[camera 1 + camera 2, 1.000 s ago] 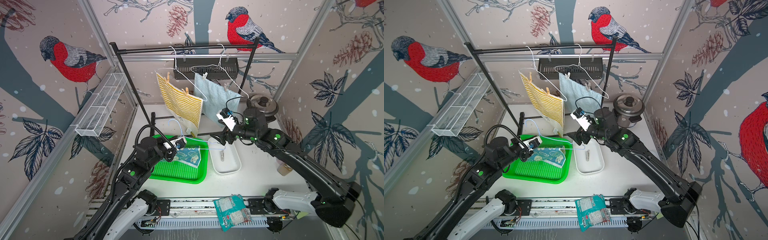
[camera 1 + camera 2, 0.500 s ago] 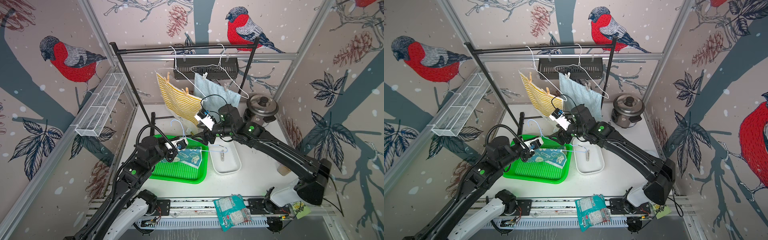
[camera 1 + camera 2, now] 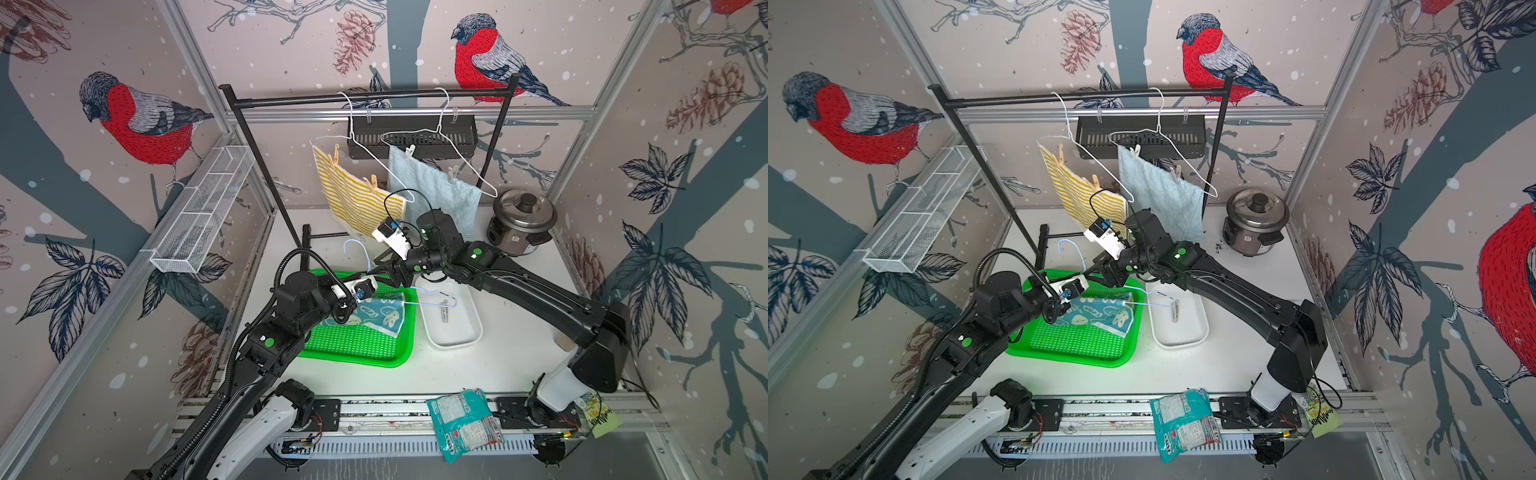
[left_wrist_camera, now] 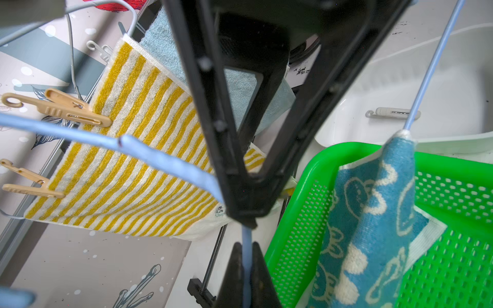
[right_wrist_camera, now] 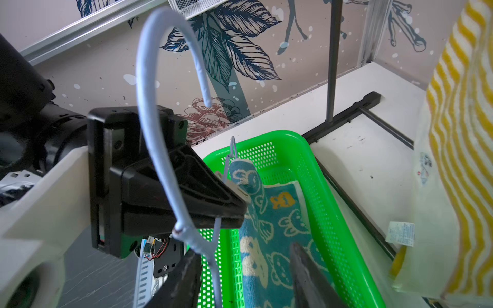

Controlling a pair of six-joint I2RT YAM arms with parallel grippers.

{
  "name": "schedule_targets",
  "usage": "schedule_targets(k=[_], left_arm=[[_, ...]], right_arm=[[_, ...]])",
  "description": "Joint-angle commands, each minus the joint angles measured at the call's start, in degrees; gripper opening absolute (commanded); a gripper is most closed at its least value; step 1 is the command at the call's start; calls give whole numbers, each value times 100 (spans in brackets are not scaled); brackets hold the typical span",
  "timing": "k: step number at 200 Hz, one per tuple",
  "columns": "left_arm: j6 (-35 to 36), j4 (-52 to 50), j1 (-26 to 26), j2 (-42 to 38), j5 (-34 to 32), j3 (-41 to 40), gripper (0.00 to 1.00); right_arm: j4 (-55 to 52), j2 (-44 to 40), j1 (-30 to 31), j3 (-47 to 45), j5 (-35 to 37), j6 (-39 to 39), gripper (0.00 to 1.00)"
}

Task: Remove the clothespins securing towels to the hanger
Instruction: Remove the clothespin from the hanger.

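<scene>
My left gripper [image 4: 246,245] is shut on the wire of a pale-blue hanger [image 3: 432,298], held above the green tray [image 3: 361,353]. The teal towel [image 3: 380,313] with white figures hangs from the hanger's arm into the tray. My right gripper [image 5: 245,256] is open, its fingers on either side of the hanger's wire just below the twisted neck. On the rack, two tan clothespins [image 3: 336,156] [image 3: 372,183] pin the yellow striped towel [image 3: 357,195] to a white hanger. White clothespins [image 3: 410,151] [image 3: 454,172] hold the light-blue towel [image 3: 432,187]. One grey clothespin [image 4: 392,113] lies in the white bin [image 3: 453,336].
The black rack [image 3: 365,93] stands at the back, with a black basket [image 3: 411,135] behind it. A rice cooker [image 3: 521,220] sits at the back right, a wire basket [image 3: 203,208] on the left wall and a snack packet [image 3: 463,422] on the front rail.
My right arm has swung left from above the white bin to the hanger's neck, and its jaws have narrowed. The left arm has held still with the hanger.
</scene>
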Motion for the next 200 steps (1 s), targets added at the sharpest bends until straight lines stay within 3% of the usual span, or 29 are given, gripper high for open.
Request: schedule_targets(k=[1, 51, 83, 113, 122, 151, 200], left_arm=[[13, 311, 3, -4, 103, 10, 0], [-16, 304, 5, 2, 76, 11, 0], [-151, 287, -1, 28, 67, 64, 0], [-400, 229, 2, 48, -65, 190, 0], [-502, 211, 2, 47, -135, 237, 7], [-932, -67, -2, 19, -316, 472, 48], [-2166, -463, 6, -466, -816, 705, 70]], right_arm=[[322, 83, 29, 67, -366, 242, 47], [434, 112, 86, 21, -526, 274, 30], [381, 75, 96, 4, -597, 204, 4], [502, -58, 69, -159, -441, 142, 2], [594, -98, 62, -224, -407, 142, 2], [835, -199, 73, -431, -190, -12, 1], [1132, -323, -38, -763, -73, -382, 1]])
